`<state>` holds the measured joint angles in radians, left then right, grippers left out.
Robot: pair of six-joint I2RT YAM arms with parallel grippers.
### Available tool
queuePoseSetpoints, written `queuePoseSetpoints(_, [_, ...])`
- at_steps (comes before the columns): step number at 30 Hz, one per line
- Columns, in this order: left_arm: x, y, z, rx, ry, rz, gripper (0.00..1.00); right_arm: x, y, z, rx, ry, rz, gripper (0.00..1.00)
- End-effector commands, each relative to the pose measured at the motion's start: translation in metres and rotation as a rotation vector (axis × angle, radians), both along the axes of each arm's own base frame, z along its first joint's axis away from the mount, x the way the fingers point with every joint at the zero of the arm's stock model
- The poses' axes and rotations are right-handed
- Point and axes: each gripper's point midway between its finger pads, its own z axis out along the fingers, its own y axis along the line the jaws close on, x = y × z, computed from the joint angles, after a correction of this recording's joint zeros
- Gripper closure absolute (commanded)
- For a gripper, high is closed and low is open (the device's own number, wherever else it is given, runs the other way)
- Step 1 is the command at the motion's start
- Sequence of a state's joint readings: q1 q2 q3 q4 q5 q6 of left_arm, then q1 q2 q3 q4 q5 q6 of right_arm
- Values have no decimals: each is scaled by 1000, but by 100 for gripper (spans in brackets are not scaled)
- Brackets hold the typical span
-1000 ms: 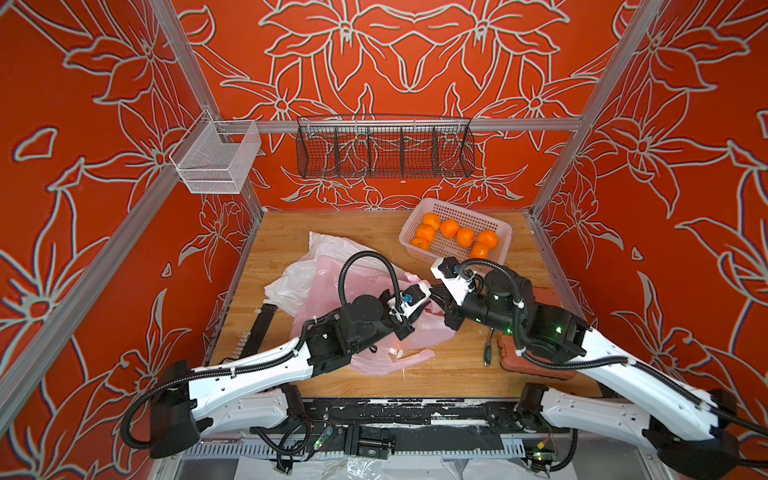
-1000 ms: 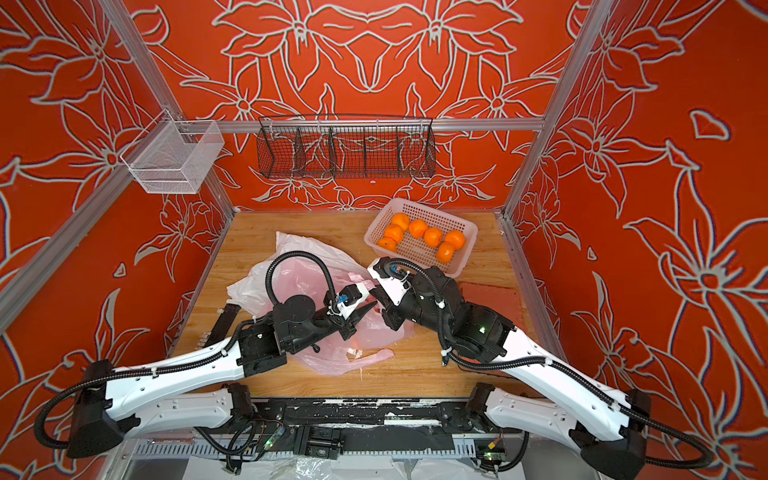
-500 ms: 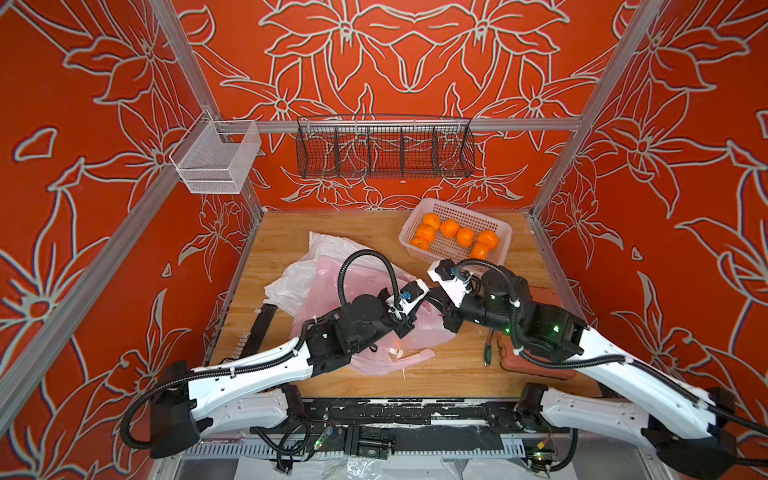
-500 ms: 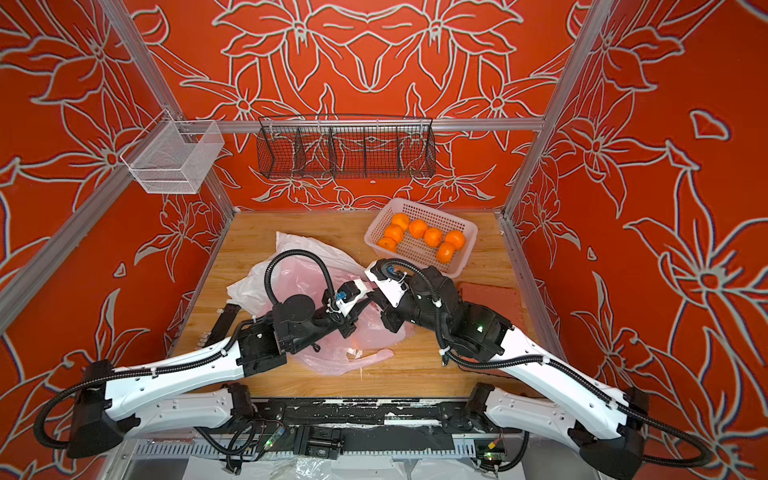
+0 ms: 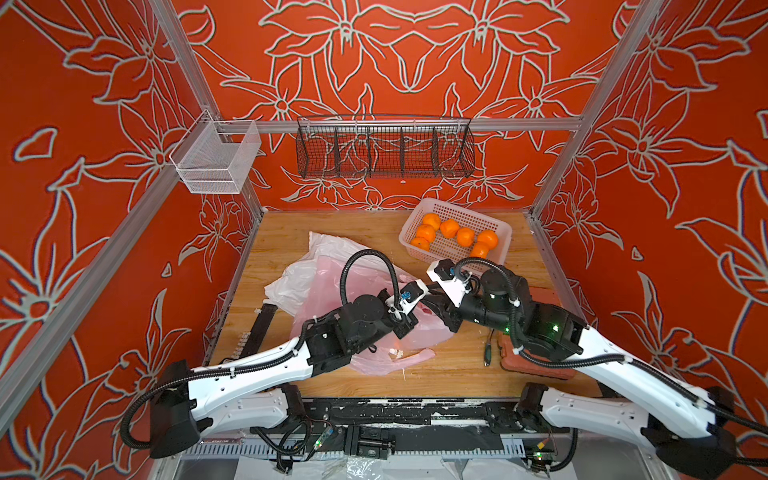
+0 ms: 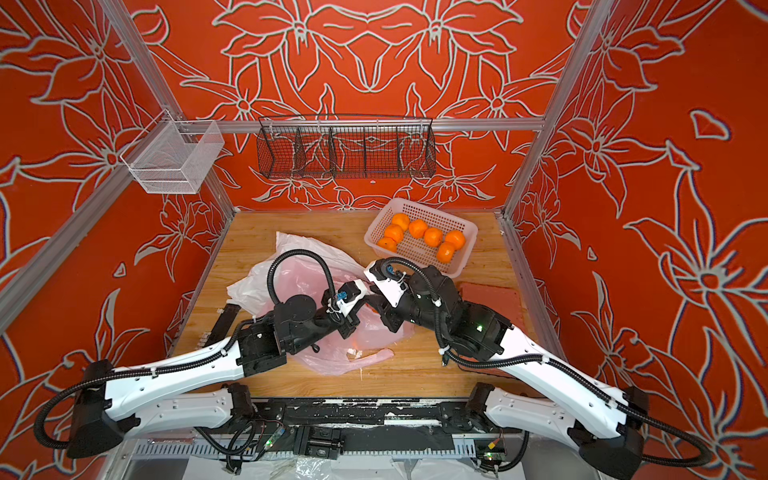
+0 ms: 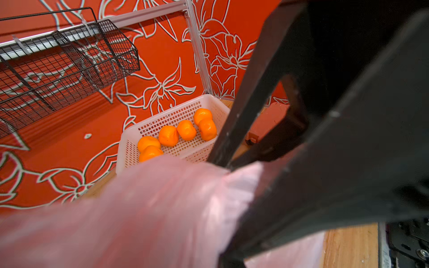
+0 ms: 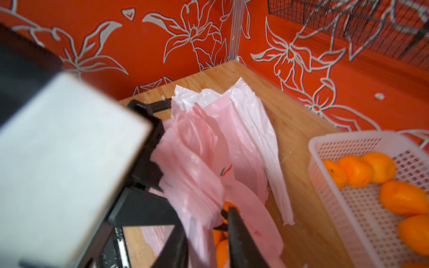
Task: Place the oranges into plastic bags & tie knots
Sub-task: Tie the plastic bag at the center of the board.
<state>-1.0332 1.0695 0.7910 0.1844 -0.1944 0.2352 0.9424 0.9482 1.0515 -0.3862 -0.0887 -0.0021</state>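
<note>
Several oranges (image 5: 453, 239) lie in the white perforated basket (image 5: 457, 208), as both top views show. A crumpled pink plastic bag (image 5: 328, 291) lies mid-table on a white bag (image 5: 291, 282). My left gripper (image 5: 407, 326) is shut on a bunched strand of the pink bag (image 7: 151, 208), which stretches taut from it. My right gripper (image 8: 206, 241) faces it closely, jaws apart, with pink plastic hanging between the fingers. Under that plastic, oranges (image 8: 222, 250) show inside the bag. No knots are visible.
A red-brown slab (image 5: 540, 297) lies under my right arm. A black strip (image 5: 259, 328) lies by the table's left edge. A black wire basket (image 5: 384, 147) hangs on the back wall and a white mesh bin (image 5: 216, 164) on the left rail.
The left gripper's jaws have closed on the pink bag strand. The right gripper's jaws have parted around the plastic. Both arms have barely shifted.
</note>
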Motion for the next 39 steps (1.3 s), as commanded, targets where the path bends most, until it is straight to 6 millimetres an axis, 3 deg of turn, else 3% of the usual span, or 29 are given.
queuePoseSetpoints(1, [0, 2, 23, -44, -36, 3, 100, -10, -11, 14, 43, -31, 10, 53])
queuePoseSetpoints(4, [0, 2, 22, -41, -35, 3, 100, -16, -21, 10, 53, -28, -4, 45])
queuePoseSetpoints(9, [-1, 3, 23, -42, -36, 4, 100, -15, -34, -11, 20, 4, -59, 43])
queuePoseSetpoints(16, [0, 5, 22, -38, -31, 9, 100, -23, -23, -18, 30, 39, 10, 47])
queuePoseSetpoints(18, [0, 4, 23, -36, -33, 8, 100, -21, -21, -20, 19, 49, 6, 51])
queuePoseSetpoints(25, [1, 9, 17, 7, -52, 22, 100, -8, -14, -18, 47, 74, -46, 88])
queuePoseSetpoints(28, [2, 9, 15, 41, -71, 22, 100, -5, -9, -12, 89, 88, -59, 98])
queuePoseSetpoints(39, [-4, 5, 2, 189, -194, -60, 100, 1, 16, 4, 215, 140, -33, 100])
